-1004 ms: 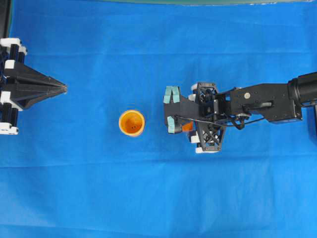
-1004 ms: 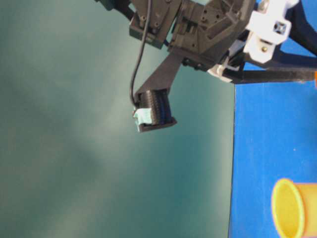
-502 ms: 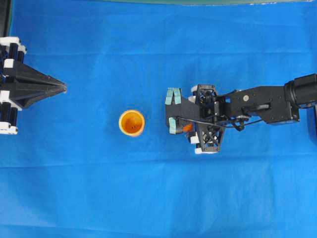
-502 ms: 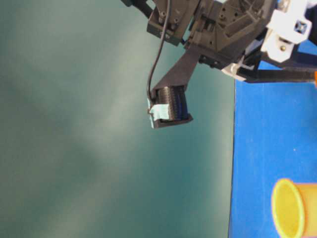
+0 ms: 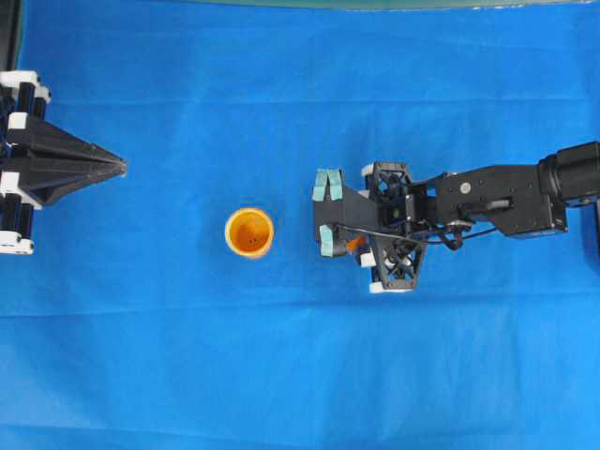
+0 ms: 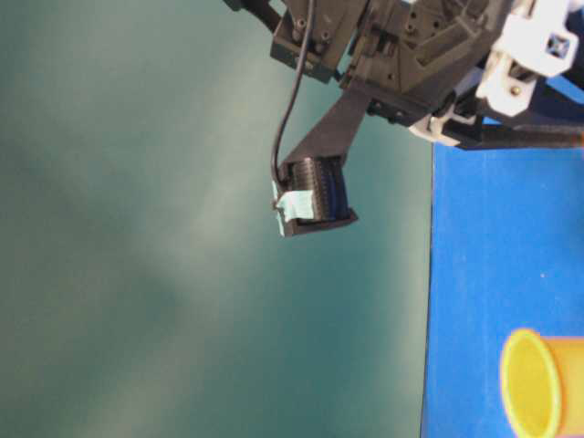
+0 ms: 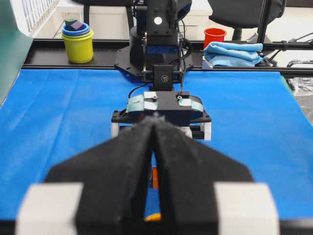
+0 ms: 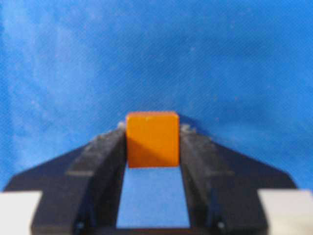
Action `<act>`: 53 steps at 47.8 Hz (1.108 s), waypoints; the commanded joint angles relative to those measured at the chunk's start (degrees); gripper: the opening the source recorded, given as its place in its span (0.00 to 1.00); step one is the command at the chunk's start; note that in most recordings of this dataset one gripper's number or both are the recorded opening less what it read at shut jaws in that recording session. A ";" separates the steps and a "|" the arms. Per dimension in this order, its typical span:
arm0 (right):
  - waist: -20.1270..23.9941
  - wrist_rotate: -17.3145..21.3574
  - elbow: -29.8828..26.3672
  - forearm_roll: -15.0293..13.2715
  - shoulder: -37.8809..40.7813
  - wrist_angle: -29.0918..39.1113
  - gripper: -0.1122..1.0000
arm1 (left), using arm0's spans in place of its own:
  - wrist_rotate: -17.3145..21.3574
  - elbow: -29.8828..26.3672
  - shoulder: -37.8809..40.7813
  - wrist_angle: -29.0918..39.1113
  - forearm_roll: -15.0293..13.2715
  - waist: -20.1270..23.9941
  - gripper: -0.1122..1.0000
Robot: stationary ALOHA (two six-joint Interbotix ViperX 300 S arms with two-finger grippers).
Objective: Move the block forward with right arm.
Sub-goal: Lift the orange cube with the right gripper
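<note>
Since a second ago the right tool (image 8: 151, 142) has narrowed until both fingers (image 8: 105, 152) touch the block (image 8: 152, 139), near the cup (image 5: 249, 232) on the desk (image 5: 281, 94); left tool (image 5: 120, 167) closed.

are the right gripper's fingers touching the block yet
Touching. In the right wrist view both fingers press flush against the sides of the block, with no blue cloth showing between fingers and block.

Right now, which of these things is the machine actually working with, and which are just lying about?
In use:
- small orange cube
- right gripper, black, jaws on both sides of the cube

Lying about:
- round yellow-orange cup
- left gripper, black, pointed, parked
- blue cloth
</note>
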 commanded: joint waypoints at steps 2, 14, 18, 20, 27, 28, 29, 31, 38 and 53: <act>0.97 0.09 -1.85 0.18 -3.60 1.05 0.46 | -0.09 -1.85 0.26 -0.18 0.09 -0.09 0.11; 1.49 0.53 -2.90 0.18 -9.93 7.03 0.46 | -0.09 -1.93 0.35 -0.09 0.09 -0.09 0.11; 1.58 0.53 -3.34 0.18 -11.95 8.96 0.46 | -0.09 -1.93 0.35 -0.18 0.09 -0.09 0.11; 1.67 0.53 -3.52 0.18 -12.92 9.84 0.46 | -0.09 -1.93 0.26 -0.18 0.09 -0.09 0.11; 1.85 0.62 -4.75 0.18 -16.17 13.01 0.46 | -0.09 -1.93 0.35 -0.18 0.09 -0.09 0.11; 1.85 0.62 -5.01 0.18 -16.52 13.54 0.46 | -0.09 -1.93 0.35 -0.09 0.09 -0.09 0.11; 1.85 0.62 -5.19 0.18 -16.87 13.97 0.46 | -0.09 -1.93 0.35 -0.09 0.09 -0.09 0.11; 1.93 0.62 -5.89 0.18 -17.67 15.12 0.46 | -0.09 -1.93 0.35 -0.18 0.09 -0.09 0.11; 2.37 0.62 -8.09 0.18 -19.16 18.37 0.46 | -0.09 -1.93 0.44 -0.18 0.09 -0.09 0.11; 5.45 0.88 -12.74 0.18 -20.13 25.14 0.46 | -0.09 -1.93 0.44 -0.18 0.09 -0.09 0.11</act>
